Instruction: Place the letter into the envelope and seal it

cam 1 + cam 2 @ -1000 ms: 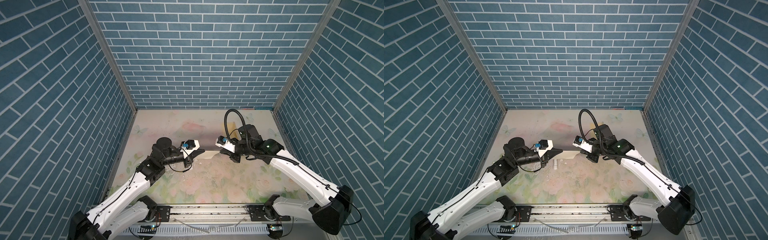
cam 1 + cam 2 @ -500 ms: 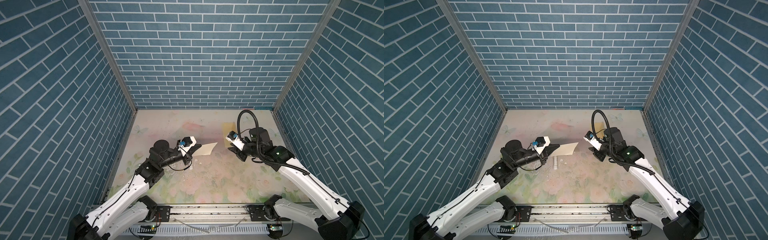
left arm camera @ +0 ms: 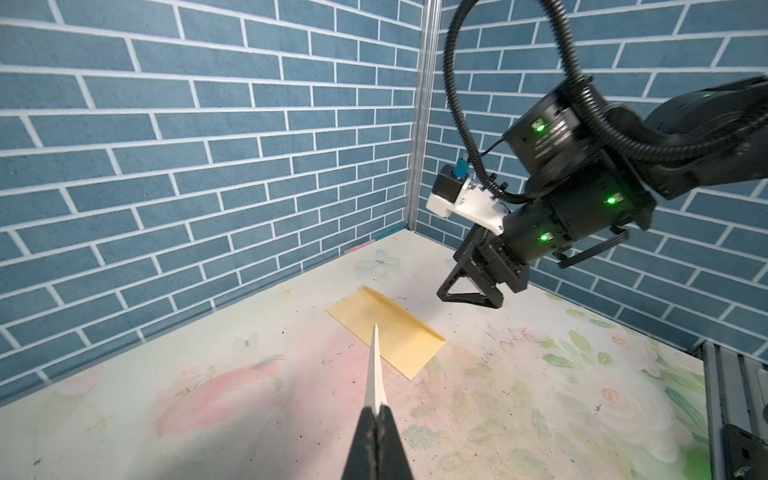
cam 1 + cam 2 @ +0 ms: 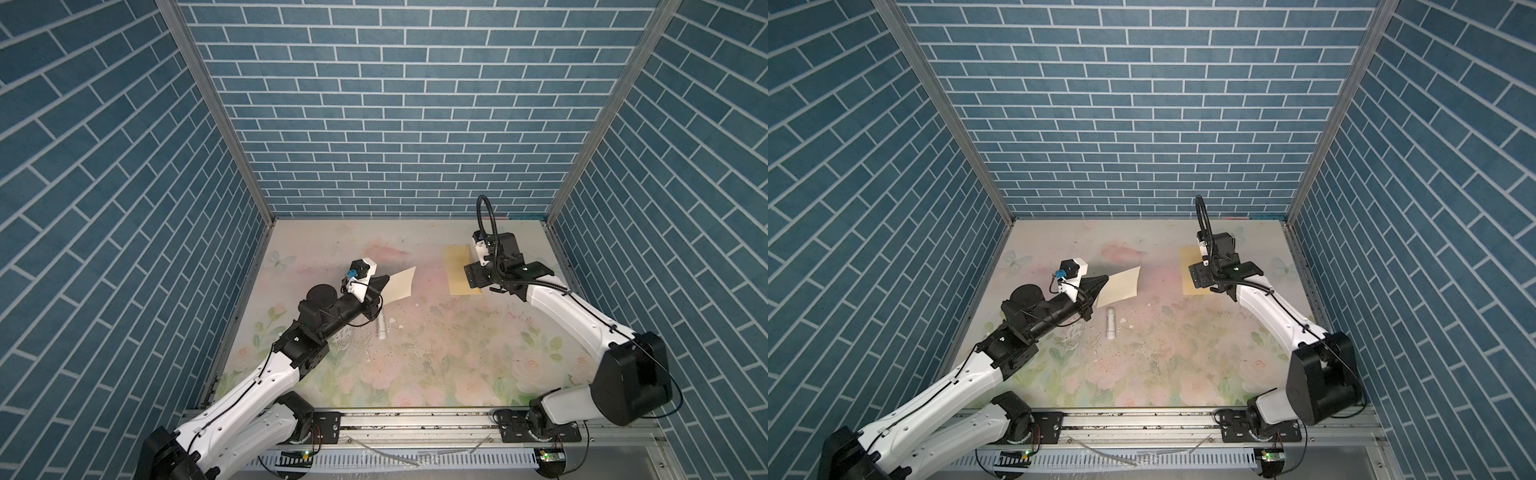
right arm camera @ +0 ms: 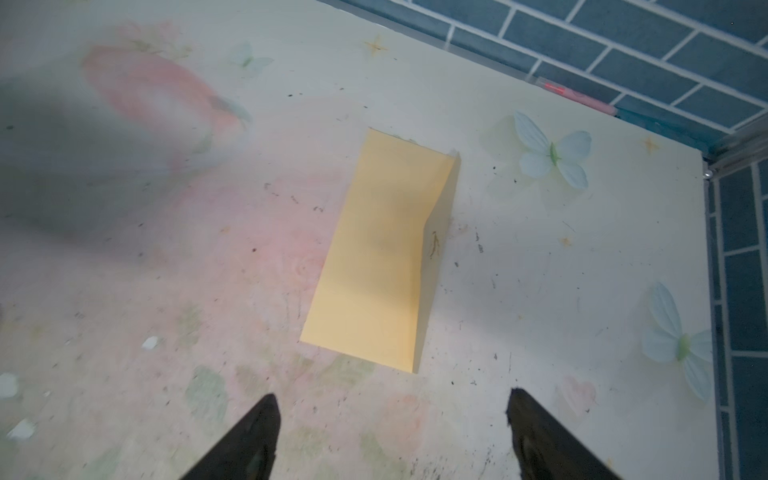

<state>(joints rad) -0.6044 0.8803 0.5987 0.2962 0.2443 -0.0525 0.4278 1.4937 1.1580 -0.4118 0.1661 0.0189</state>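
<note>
Envelope (image 4: 456,270) (image 4: 1196,291) (image 3: 399,332) (image 5: 382,249): plain yellow, lying flat on the floral table (image 4: 415,353); the flap along one long side stands partly up; nothing is inside or on top of it.
Letter (image 4: 399,284) (image 4: 1119,286) (image 3: 376,370): a pale sheet held off the table, well apart from the envelope on its left in both top views; its plain side faces up, and the left wrist view shows it edge-on with its free end towards the envelope.
Left gripper (image 4: 384,283) (image 4: 1102,283) (image 3: 376,409): clamped tight on one edge of the letter, on the side of the sheet away from the envelope.
Right gripper (image 4: 473,276) (image 3: 469,291) (image 5: 392,395): fingers spread wide, holding nothing, hanging above the envelope by its flap side and clear of the paper.
White tube (image 4: 381,328) (image 4: 1111,328): lying on the table, farther from the envelope than the letter, towards the arm bases.
</note>
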